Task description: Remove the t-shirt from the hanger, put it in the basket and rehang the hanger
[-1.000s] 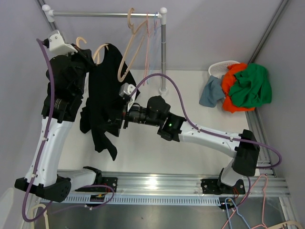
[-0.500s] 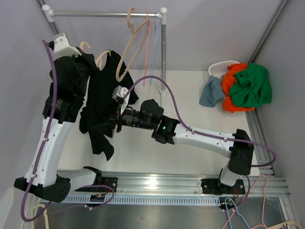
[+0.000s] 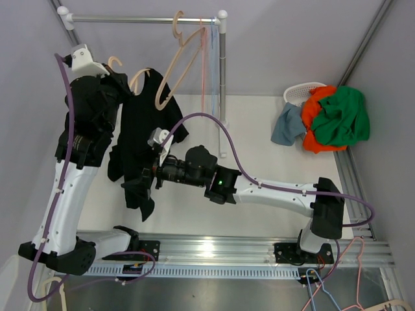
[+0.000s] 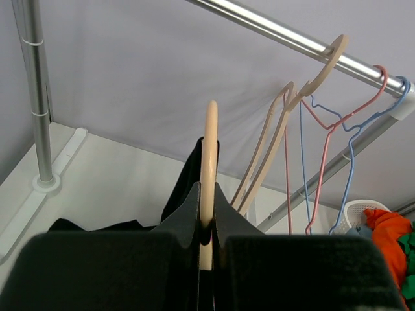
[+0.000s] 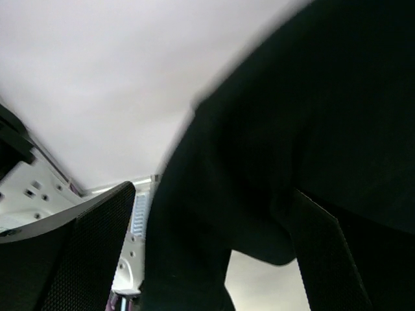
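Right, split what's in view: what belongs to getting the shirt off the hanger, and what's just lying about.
Job: black t-shirt; beige hanger under it; left gripper clamping that hanger; right gripper on the fabric.
Lying about: spare hangers on the rail; white basket; clothes pile against it.

Pale walls point(image 3: 292, 45), perhaps fabric; white table point(image 3: 259, 129).
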`<state>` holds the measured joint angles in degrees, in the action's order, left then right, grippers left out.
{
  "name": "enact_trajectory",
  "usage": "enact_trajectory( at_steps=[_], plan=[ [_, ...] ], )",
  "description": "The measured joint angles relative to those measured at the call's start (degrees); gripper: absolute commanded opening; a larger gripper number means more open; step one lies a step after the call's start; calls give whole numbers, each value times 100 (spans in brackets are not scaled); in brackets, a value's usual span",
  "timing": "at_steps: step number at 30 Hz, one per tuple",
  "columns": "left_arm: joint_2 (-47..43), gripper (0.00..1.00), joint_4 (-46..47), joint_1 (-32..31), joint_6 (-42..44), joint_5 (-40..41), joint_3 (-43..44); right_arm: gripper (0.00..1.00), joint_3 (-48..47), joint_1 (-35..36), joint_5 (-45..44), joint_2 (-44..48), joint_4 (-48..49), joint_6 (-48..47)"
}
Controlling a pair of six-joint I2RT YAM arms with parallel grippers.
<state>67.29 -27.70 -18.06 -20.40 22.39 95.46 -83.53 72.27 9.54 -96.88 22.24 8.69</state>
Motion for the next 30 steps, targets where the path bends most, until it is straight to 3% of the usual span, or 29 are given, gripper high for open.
enact_trajectory(
  at_steps=[3,4,5,6,13,19,25,30],
  plan=[
    [-2,0,2,-9,-2,-2,70,67,269,4,-140,-2,37,-44],
    [-4,1,0,-9,-4,-2,76,32,313,4,-190,-15,37,-74],
    [-7,1,-4,-13,-4,-4,76,13,323,4,-247,-37,39,-122],
    [-7,1,-17,-15,-4,-7,76,0,326,7,-297,-55,46,-120],
    [170,1,-293,-20,52,-9,343,0,326,109,-448,-63,177,-151],
    [1543,1,-2009,-26,63,-94,2529,0,125,413,-505,-37,-66,-501],
    [1567,1,-2691,-28,46,-450,1757,0,94,979,-380,267,-732,-1163],
    [1764,1,-3230,-15,48,-820,1735,0,94,1718,-319,592,-1364,-1740]
  ],
)
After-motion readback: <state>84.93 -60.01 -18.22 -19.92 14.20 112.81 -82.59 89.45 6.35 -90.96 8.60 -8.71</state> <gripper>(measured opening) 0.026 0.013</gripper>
